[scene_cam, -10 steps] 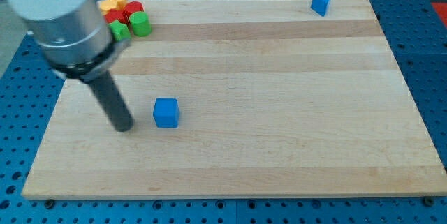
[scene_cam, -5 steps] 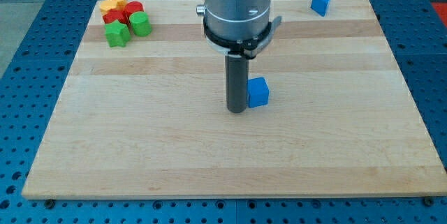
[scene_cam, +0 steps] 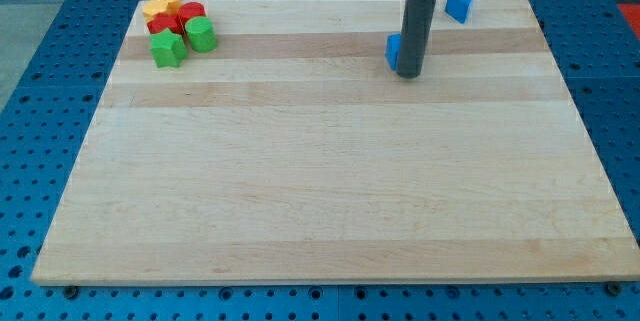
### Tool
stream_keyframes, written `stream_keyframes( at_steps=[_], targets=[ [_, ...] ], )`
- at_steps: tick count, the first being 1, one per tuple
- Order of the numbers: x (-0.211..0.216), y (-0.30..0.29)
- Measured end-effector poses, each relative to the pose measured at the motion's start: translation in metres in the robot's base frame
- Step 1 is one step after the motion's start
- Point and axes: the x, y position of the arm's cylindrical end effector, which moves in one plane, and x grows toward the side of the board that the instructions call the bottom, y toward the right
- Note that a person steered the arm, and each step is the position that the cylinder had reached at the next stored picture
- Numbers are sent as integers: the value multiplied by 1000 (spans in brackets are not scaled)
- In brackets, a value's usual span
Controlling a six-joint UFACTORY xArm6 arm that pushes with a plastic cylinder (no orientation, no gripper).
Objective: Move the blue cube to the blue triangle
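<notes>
- Where the rod comes down from the view's top, my tip (scene_cam: 408,74) rests on the table (scene_cam: 320,191) in its upper right part, a little right of centre.
- No jaws are on this arm at all, only the straight dark rod, so nothing is gripped or clamped.
- Most of the blue cube (scene_cam: 393,51) is hidden behind the rod; only a blue sliver shows on the rod's left side, pressed right against it.
- My tip sits just below and slightly right of that visible sliver.
- Up near the table's top edge, the blue triangle (scene_cam: 459,4) stands to the upper right of the rod, near the cube but clearly apart from it, with bare wood between them.
- Over in the top left corner, well apart from all this, a small cluster of blocks huddles together.
- A yellow block (scene_cam: 161,2) sits at the top of that cluster, with a red block (scene_cam: 176,18) just beneath it.
- Two green blocks finish the group: a green block (scene_cam: 201,34) on the right and a green star-like block (scene_cam: 168,49) at the lower left, the shapes hard to make out exactly.
</notes>
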Motion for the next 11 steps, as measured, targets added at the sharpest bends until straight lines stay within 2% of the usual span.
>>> stream_keyframes(
  at_steps=[3,4,5,7,9,11],
  targets=[
    [-15,-57],
    [-32,-53],
    [-50,-9],
    [-52,57],
    [-54,61],
    [-85,69]
  ],
)
